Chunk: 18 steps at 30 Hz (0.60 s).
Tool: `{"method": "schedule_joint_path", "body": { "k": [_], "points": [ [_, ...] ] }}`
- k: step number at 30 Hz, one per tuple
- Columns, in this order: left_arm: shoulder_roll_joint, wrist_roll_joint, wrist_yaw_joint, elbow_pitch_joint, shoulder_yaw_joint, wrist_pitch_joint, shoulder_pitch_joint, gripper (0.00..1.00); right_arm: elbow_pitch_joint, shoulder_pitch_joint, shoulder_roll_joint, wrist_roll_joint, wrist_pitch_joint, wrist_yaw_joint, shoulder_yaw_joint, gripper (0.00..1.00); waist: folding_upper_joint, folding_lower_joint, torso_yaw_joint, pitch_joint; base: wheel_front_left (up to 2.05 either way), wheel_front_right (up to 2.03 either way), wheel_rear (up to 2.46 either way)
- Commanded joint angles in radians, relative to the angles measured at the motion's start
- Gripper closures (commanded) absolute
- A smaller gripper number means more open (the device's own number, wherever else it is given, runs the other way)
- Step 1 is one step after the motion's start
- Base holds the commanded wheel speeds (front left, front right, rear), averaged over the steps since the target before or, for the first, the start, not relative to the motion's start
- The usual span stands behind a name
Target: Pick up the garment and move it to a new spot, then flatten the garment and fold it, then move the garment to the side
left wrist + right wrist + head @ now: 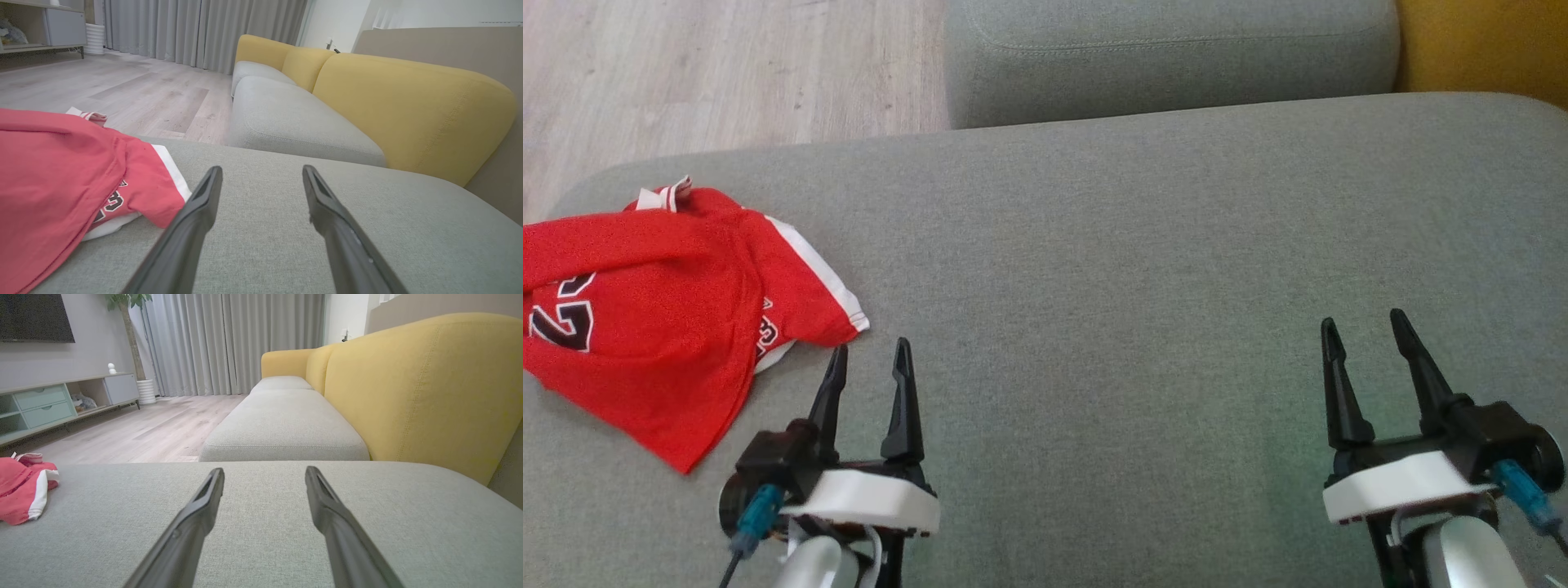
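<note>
The garment [662, 318] is a red jersey with white trim and dark numbers, lying rumpled at the left end of the grey sofa cushion [1135, 269]. My left gripper [870, 355] stands open just right of the jersey's white-edged hem, apart from it, with nothing between its fingers. The left wrist view has the garment [61, 183] at the left, beside that gripper [261, 173]. At the lower right my right gripper [1368, 327] stands open over bare cushion, far from the jersey. In the right wrist view the garment [22, 488] sits at the far left, away from that gripper [264, 473].
A second grey seat cushion [1168, 57] lies beyond the one I work on, with yellow backrests [416, 388] along the right. Pale wood floor [719, 73] lies beyond the cushion's far left edge. A low TV cabinet [61, 400] and grey curtains [229, 343] stand across the room.
</note>
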Motion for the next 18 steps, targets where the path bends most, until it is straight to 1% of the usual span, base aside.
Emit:
{"method": "schedule_joint_path", "body": {
  "k": [1, 3, 6, 12, 18],
  "points": [
    [-0.005, 0.030, -0.015, -0.034, 0.042, -0.016, -0.026, 0.00, -0.042, -0.030, -0.008, -0.041, -0.015, -0.001, 0.024, 0.00, 0.0000, 0.0000, 0.001, 0.000, 0.00, 0.00, 0.00],
    [-0.016, 0.054, -0.035, -0.028, 0.059, -0.022, -0.019, 0.00, -0.045, -0.029, -0.008, -0.041, -0.021, -0.001, 0.025, 0.00, 0.0000, 0.0000, 0.001, 0.001, 0.00, 0.00, 0.00],
    [-0.032, 0.095, -0.060, -0.015, 0.077, -0.031, -0.009, 0.00, -0.041, -0.027, -0.009, 0.006, -0.030, -0.001, 0.020, 0.00, 0.0000, 0.0000, 0.001, 0.001, 0.00, 0.00, 0.00],
    [-0.050, 0.161, -0.085, 0.029, 0.092, -0.046, -0.002, 0.00, -0.008, -0.016, -0.009, 0.054, -0.045, -0.001, 0.023, 0.00, 0.0000, 0.0000, 0.002, 0.000, 0.00, 0.00, 0.00],
    [-0.063, 0.231, -0.104, 0.031, 0.114, -0.063, 0.000, 0.00, 0.004, -0.013, -0.009, 0.007, -0.062, -0.001, 0.038, 0.00, 0.0000, 0.0000, 0.002, 0.002, 0.00, 0.00, 0.00]
  ]
}}
